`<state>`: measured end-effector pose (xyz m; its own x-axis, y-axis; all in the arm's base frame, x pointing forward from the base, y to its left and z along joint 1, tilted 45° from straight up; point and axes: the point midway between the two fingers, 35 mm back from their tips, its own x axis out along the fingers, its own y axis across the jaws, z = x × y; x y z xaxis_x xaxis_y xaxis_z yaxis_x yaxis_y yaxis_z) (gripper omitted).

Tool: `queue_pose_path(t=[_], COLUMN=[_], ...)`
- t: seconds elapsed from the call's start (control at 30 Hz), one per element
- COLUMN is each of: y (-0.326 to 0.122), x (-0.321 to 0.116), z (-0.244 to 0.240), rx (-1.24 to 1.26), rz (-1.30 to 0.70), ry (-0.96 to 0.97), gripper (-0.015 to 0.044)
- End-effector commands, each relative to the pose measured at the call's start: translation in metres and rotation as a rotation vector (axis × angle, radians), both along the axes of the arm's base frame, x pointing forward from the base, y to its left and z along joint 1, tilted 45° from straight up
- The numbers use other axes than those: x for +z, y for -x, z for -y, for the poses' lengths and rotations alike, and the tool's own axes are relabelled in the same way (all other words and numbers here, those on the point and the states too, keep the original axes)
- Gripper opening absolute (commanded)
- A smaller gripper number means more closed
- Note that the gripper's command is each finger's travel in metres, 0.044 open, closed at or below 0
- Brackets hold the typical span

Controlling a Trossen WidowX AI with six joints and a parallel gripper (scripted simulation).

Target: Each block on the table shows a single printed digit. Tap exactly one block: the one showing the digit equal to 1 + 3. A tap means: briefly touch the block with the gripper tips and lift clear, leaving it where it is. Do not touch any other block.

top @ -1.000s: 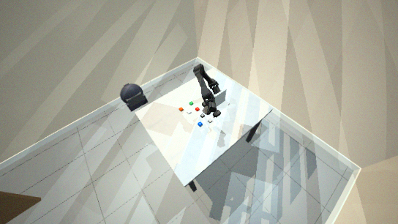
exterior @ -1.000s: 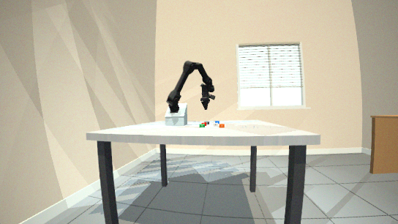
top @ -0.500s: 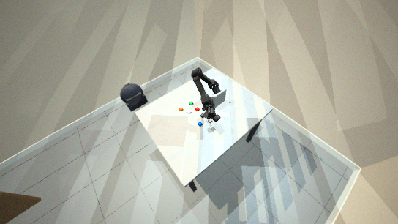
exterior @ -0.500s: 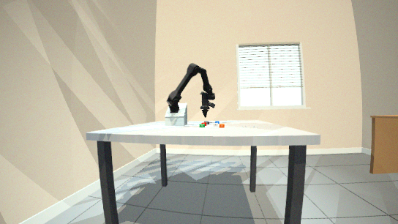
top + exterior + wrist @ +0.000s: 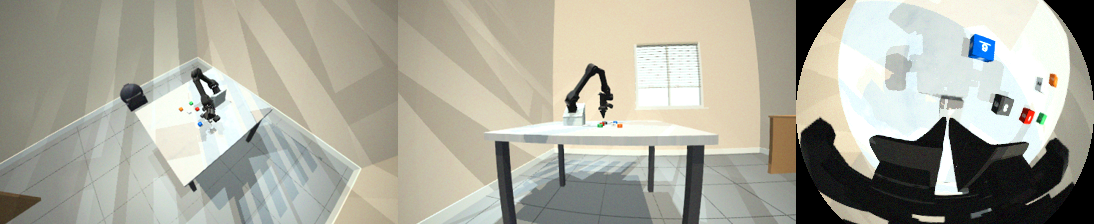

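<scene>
Several small blocks lie on the white table: blue (image 5: 200, 124), red (image 5: 197, 109), green (image 5: 190, 103), orange (image 5: 181, 109) and a pale one (image 5: 189, 112). The wrist view shows the blue block (image 5: 981, 47), a black block (image 5: 1002, 104), the red (image 5: 1026, 115), green (image 5: 1041, 119), pale (image 5: 1040, 83) and orange (image 5: 1053, 80) blocks. Their digits are too small to read. My gripper (image 5: 211, 118) (image 5: 603, 116) hangs above the table, at the edge of the blocks. Its fingertips are shut together with nothing between them. They touch no block.
The arm's white base box (image 5: 220, 96) stands at the table's far edge and also shows in the exterior view (image 5: 574, 117). A dark round object (image 5: 132, 96) sits on the floor beside the table. A wooden cabinet (image 5: 782, 148) stands at the right.
</scene>
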<state>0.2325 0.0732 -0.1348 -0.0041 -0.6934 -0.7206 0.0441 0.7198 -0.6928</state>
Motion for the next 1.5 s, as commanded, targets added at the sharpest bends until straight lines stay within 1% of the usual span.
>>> queue_pose_path(t=[0.0, 0.37, 0.67, 0.77, 0.93, 1.03, 1.27, 1.4, 1.43, 1.47], y=[0.003, 0.003, 0.004, 0.003, 0.003, -0.003, -0.017, -0.018, -0.018, -0.018], x=[-0.005, -0.017, -0.018, 0.001, 0.003, 0.006, 0.025, 0.027, 0.027, 0.027], z=[0.008, 0.021, 0.021, 0.002, 0.0, -0.015, -0.087, -0.093, -0.093, -0.093], rx=[0.001, 0.001, 0.001, 0.0, 0.001, 0.001, 0.001, 0.001, 0.001, 0.001], rz=[-0.01, -0.01, -0.01, -0.009, -0.011, -0.01, -0.01, -0.01, -0.01, -0.01], ry=[0.01, 0.011, 0.012, 0.009, 0.01, 0.008, 0.004, 0.005, 0.005, 0.005], gripper=[0.002, 0.002, 0.002, 0.002, 0.002, 0.0099, 0.0283, 0.0387, 0.04, 0.04])
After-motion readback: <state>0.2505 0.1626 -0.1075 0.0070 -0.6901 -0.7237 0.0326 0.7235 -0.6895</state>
